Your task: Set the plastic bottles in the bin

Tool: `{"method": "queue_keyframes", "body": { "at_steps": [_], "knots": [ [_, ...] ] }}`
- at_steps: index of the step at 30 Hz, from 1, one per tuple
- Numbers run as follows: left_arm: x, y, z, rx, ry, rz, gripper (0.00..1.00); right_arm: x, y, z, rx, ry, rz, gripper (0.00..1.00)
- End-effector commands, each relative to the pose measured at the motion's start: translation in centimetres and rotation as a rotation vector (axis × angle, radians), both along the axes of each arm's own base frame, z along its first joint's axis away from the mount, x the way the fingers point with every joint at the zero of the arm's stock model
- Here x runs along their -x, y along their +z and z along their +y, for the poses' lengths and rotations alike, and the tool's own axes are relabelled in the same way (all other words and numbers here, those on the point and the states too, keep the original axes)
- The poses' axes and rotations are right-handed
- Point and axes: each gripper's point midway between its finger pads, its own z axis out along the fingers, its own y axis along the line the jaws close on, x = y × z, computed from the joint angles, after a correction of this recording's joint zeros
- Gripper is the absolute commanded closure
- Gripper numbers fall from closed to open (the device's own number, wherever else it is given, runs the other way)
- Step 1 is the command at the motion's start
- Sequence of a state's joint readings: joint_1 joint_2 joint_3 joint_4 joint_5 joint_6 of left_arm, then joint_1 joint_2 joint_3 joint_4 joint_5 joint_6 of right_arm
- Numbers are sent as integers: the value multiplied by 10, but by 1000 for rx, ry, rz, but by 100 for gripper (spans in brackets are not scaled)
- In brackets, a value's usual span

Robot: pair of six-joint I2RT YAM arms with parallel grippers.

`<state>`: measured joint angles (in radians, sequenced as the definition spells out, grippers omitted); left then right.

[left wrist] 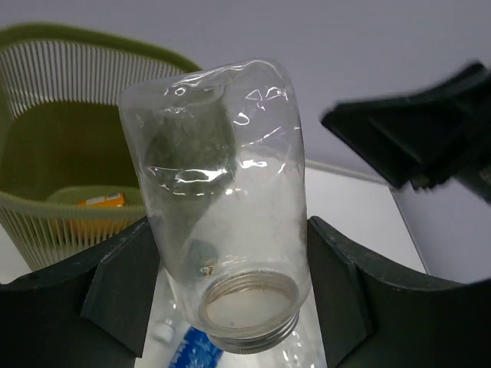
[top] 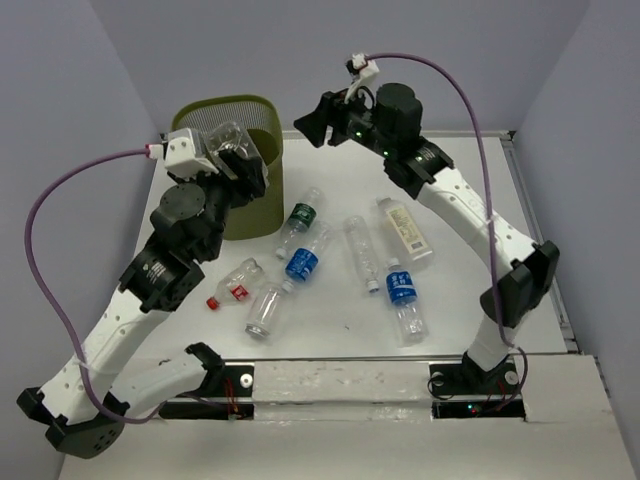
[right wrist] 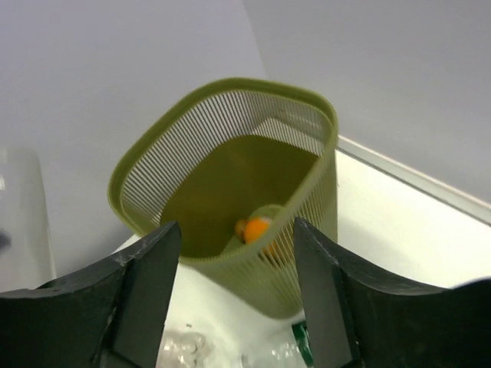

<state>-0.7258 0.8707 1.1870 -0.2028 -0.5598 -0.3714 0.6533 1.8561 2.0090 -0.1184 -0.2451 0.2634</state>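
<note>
One clear bottle [left wrist: 222, 192] between left fingers [left wrist: 115, 284].

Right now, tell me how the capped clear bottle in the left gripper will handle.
The clear bottle in the left gripper looks empty and capped, so probably light. Its walls show dents and creases, so it likely gives under a squeeze. Smooth and round, it might slip or roll if dropped short of the bin.

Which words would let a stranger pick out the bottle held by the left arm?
Find the olive-green bin at the far left corner of the table. At its rim the left gripper has its jaws shut on a clear bottle. Unlike the bottles lying on the table, it is held aloft, dented and shows no label.
</note>
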Motion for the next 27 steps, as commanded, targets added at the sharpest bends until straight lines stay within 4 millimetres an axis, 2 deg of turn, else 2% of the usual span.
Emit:
{"method": "queue_keyframes", "body": {
  "at_steps": [1,2,3,4,5,6,9,10,11,13,14,15,17,18,20,23,24,26,27],
  "knots": [
    [-29,53,12,-15,46,-113,48,12,5,-51,-31,-145,-39,36],
    [-48,56,13,-28,53,-105,47,31,-2,-65,-30,-146,-44,36],
    [-54,57,9,-30,53,-98,47,29,-30,-63,6,-141,-3,36],
    [-67,58,21,-31,90,-94,46,36,-42,-67,19,-136,15,35],
    [-83,55,21,-41,101,-78,45,47,-64,-76,43,-139,44,32],
    [-94,53,34,-51,146,-66,44,53,-73,-81,55,-144,57,29],
    [-127,42,52,-74,219,-21,44,72,-108,-105,102,-192,106,16],
    [-136,37,68,-81,263,-4,43,77,-115,-110,110,-195,117,14],
    [-150,29,71,-89,268,20,36,81,-126,-116,129,-210,144,11],
    [-161,17,78,-106,293,59,21,87,-141,-126,159,-240,185,11],
    [-167,8,79,-109,294,84,2,88,-149,-130,180,-255,208,11],
    [-168,6,76,-107,278,92,1,82,-164,-140,214,-321,229,11],
    [-163,9,66,-88,215,78,1,80,-191,-152,290,-380,294,12],
    [-159,3,62,-86,186,85,1,80,-201,-156,316,-398,316,13],
    [-148,6,50,-69,115,66,1,82,-227,-158,357,-405,369,15],
    [-106,-7,16,-66,-69,73,1,87,-266,-166,420,-432,437,20],
    [-90,-17,-8,-83,-136,94,1,86,-273,-167,432,-436,446,21],
    [-62,-24,-24,-114,-180,101,1,85,-285,-166,462,-433,469,21],
    [-45,-51,-43,-145,-241,158,1,84,-286,-164,464,-429,474,21]
  ]
}}
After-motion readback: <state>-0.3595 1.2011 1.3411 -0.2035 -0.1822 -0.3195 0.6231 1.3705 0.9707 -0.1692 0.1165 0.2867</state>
